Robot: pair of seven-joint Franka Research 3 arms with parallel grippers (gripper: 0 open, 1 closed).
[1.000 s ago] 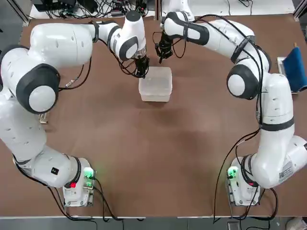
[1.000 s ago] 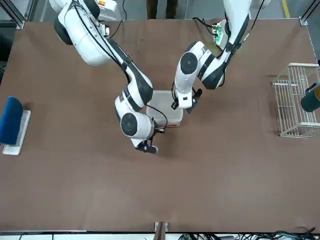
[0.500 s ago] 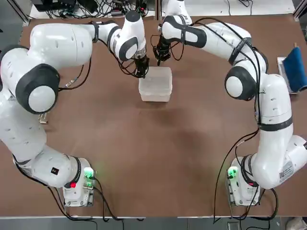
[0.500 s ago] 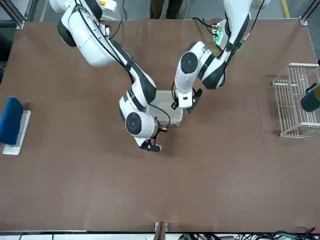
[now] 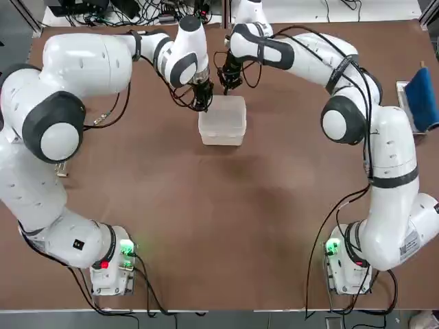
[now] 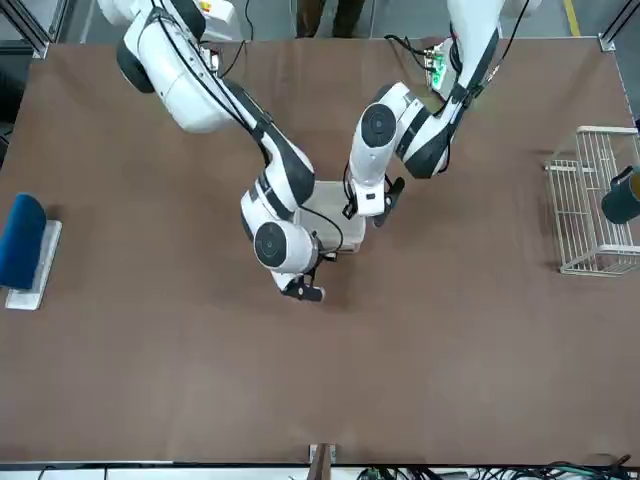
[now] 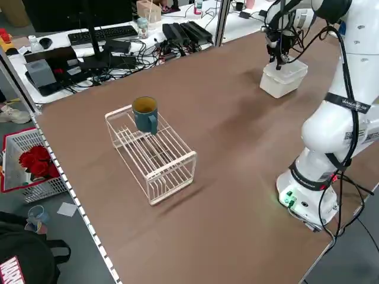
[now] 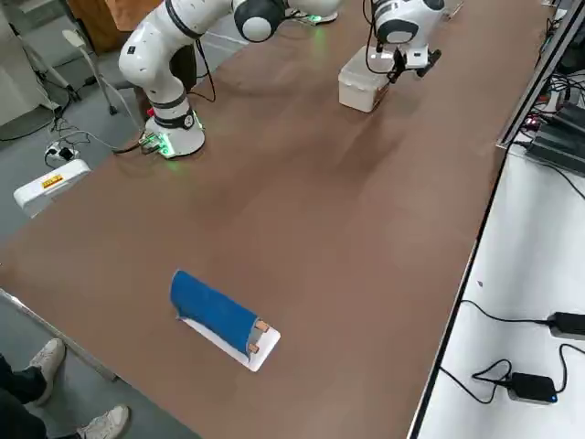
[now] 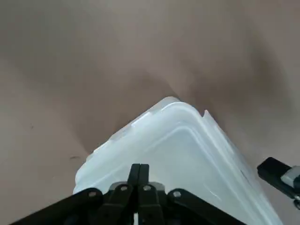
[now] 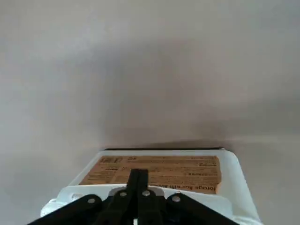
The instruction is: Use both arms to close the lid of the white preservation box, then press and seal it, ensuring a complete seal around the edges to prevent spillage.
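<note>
Translucent white plastic, the white preservation box (image 5: 222, 119) sits toward the far middle of the brown counter (image 5: 226, 226), its lid (image 9: 187, 154) lying flat on top so the box looks closed; I cannot tell what is inside. The lid has rounded corners and a raised inner panel. On one side wall a tan label (image 10: 159, 173) carries dark print too small to read.

My left end effector (image 5: 200, 103) stands at the box's far left corner, fingers pressed together, the tips at the lid's edge. My right end effector (image 5: 227, 81) hangs just beyond the box's far side, fingers also together and holding nothing.

Farther out, toward my left, a white wire rack (image 7: 155, 155) stands on the counter with a teal mug (image 7: 145, 113) on top of it. At my right edge lies a blue-topped tray (image 8: 222, 318). Beyond the counter a red-and-white basket (image 7: 28, 164) holds something red.
</note>
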